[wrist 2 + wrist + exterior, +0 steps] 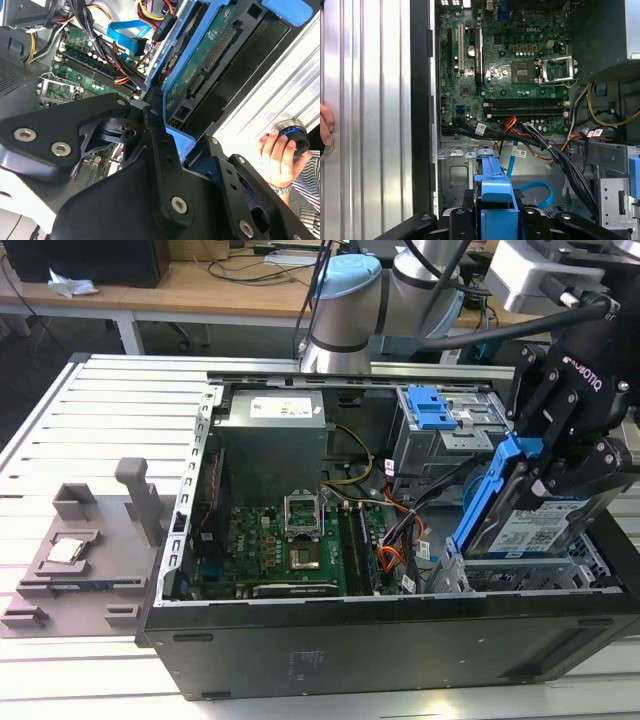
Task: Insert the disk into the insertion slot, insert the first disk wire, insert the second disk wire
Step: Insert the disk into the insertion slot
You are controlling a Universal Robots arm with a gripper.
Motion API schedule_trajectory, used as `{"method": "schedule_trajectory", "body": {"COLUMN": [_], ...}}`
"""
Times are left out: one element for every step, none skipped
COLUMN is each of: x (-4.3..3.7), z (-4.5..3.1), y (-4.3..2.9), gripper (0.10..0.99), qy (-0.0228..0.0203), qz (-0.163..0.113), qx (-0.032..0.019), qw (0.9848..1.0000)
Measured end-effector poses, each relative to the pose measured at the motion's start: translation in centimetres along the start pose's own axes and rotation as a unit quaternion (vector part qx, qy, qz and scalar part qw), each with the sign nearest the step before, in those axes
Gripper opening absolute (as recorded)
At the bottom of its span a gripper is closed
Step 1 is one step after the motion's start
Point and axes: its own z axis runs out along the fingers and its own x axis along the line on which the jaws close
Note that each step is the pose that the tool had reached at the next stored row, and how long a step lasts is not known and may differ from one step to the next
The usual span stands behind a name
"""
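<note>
One disk (537,528) in its blue carrier (487,502) hangs tilted, its lower end at the low slot (530,575), on the exterior view's right of the open case (350,640). The jaws pinch the carrier. There are two cages: the slot and a taller one (445,435) with a blue latch. One motherboard (290,545) lies inside. One hand (276,156) holds a small round object beside the case.

The disk (530,527) above the insertion slot (540,576)
</note>
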Motion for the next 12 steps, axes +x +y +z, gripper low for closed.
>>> {"method": "schedule_trajectory", "body": {"x": [0.0, 0.0, 0.0, 0.0, -0.01, -0.01, -0.01, -0.01, -0.01, -0.01, -0.01, -0.01], "z": [0.2, 0.31, 0.46, 0.63, 0.78, 0.97, 1.11, 1.24, 1.31, 1.32, 1.32, 1.33], "y": [-0.01, -0.01, -0.02, -0.03, -0.03, -0.04, -0.05, -0.05, -0.06, -0.06, -0.06, -0.06], "gripper": [0.369, 0.369, 0.369, 0.369, 0.369, 0.369, 0.369, 0.369, 0.369, 0.369, 0.369, 0.369], "qy": [0.0, 0.0, 0.0, 0.0, 0.0001, 0.0, 0.0, 0.0, 0.0001, 0.0001, 0.0002, 0.0001], "qz": [0.0, 0.0, 0.0, 0.0, 0.0, 0.0, 0.0, 0.0, 0.0, 0.0, 0.0, 0.0], "qx": [0.0, 0.0, 0.0, 0.0, 0.0, 0.0, 0.0, 0.0, 0.0, 0.0, 0.0, 0.0], "qw": [1.0, 1.0, 1.0, 1.0, 1.0, 1.0, 1.0, 1.0, 1.0, 1.0, 1.0, 1.0]}}
